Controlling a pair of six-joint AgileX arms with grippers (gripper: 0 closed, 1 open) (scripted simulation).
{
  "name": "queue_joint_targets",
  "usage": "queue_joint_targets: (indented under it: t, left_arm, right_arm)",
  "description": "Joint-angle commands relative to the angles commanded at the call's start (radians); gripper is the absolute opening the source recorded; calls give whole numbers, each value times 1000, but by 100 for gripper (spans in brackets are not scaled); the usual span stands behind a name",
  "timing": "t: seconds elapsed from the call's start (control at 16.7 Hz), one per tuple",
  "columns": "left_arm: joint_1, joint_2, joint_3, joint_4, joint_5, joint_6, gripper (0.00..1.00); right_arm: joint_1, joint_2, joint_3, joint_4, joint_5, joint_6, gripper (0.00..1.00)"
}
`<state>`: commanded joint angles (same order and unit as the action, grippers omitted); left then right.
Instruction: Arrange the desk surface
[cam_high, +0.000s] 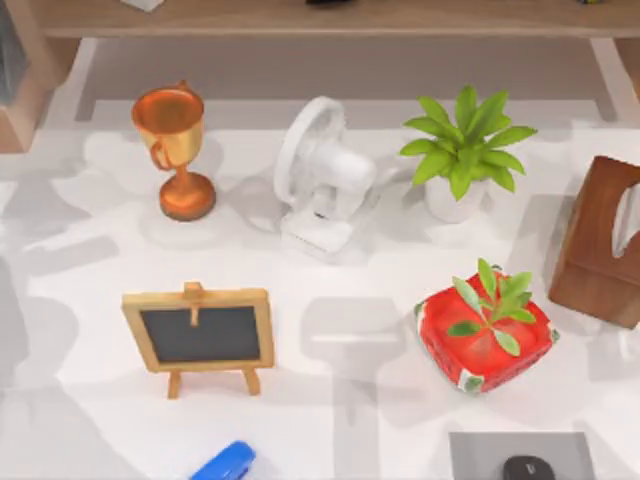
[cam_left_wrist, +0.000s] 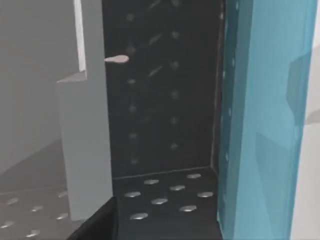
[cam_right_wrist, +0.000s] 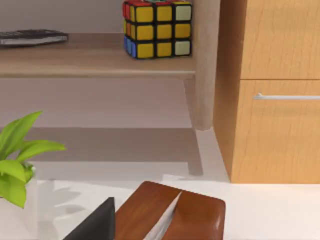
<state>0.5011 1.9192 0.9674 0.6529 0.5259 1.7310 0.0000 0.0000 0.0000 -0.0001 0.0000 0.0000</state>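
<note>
A: Are the fingers open or closed?
B: I cannot tell for either arm. One dark finger tip pokes into the right wrist view, just beside the brown wooden tissue box.
A: Where is the worktop?
B: The white worktop spreads under everything. A copper trophy stands at the back left, a white fan is in the middle, and a leafy plant in a white pot is to its right.
A: And in front?
B: A little blackboard on an easel, a red pot with a small plant, a blue thing and a grey pad.
A: Any words to read?
B: None. The blackboard is blank. A colour cube sits on the shelf.
</note>
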Motion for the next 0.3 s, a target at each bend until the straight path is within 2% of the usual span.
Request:
queue_joint_targets:
  t: [0.3]
  left_arm:
    - [38, -60, -111, 24, 38, 21, 100]
  right_arm:
    - [0, 0, 0, 0, 0, 0, 100]
